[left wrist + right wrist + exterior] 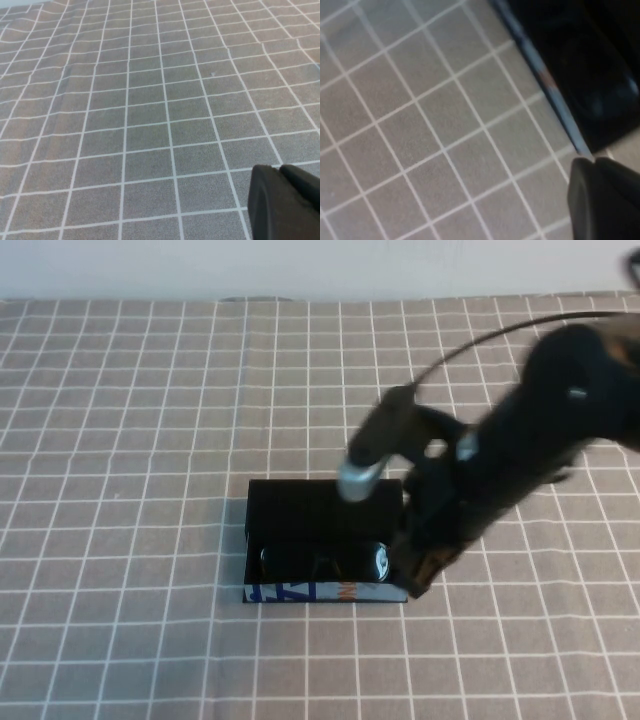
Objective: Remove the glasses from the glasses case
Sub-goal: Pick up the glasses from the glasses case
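The glasses case is a black open box on the table's middle, with a white printed front edge. The black glasses lie inside it along the front. My right gripper hangs low at the case's front right corner, fingers together and holding nothing. In the right wrist view the case and a dark lens sit just beyond the right gripper. My left gripper shows only in the left wrist view, shut and empty over bare cloth.
A grey tablecloth with a white grid covers the whole table. The right arm and its cable reach in from the far right, above the case's right side. A pale wall runs along the back edge.
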`<act>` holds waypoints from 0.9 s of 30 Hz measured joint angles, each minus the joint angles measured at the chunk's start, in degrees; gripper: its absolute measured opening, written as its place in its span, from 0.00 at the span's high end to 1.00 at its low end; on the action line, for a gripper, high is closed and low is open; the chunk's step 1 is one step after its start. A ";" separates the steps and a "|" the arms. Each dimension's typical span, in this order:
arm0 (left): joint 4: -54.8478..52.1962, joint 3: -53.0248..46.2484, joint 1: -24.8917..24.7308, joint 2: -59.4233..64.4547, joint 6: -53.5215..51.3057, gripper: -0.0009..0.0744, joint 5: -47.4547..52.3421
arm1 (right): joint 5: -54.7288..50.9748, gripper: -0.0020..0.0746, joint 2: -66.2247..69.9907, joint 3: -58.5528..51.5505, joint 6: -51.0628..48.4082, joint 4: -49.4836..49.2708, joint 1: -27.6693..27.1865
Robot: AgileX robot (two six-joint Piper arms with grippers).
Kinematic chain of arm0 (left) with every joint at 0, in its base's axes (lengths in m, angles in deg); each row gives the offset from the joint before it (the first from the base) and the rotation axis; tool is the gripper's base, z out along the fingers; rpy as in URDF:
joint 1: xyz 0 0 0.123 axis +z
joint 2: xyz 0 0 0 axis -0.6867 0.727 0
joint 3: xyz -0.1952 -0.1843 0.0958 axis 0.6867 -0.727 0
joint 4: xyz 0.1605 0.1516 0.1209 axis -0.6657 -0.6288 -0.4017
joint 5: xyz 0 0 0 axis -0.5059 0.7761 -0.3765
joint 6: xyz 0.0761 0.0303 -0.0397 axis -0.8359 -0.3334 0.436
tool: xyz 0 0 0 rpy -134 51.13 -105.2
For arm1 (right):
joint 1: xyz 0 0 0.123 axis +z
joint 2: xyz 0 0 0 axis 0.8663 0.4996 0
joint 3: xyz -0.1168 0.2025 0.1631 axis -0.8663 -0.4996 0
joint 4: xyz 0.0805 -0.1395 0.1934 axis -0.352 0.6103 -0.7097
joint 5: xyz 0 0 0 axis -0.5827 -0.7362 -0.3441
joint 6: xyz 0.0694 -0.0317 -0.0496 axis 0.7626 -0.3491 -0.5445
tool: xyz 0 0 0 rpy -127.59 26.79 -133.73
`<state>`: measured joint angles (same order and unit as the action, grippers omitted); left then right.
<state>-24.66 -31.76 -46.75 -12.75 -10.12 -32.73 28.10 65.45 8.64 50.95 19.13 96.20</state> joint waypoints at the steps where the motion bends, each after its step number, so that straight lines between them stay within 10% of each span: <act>1: 0.00 0.00 0.00 0.00 0.00 0.99 0.00 | -0.62 1.00 2.07 1.83 -2.75 0.00 0.78; 15: 0.00 0.00 0.00 0.00 0.00 0.99 0.00 | -2.99 0.57 21.99 21.33 -22.26 0.44 2.73; 27: 0.00 0.00 0.00 0.00 0.00 0.99 0.00 | -3.47 0.55 28.79 25.76 -26.60 3.38 2.73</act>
<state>-24.66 -31.76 -46.75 -12.75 -10.12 -32.73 24.64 94.24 34.39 24.35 22.51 98.93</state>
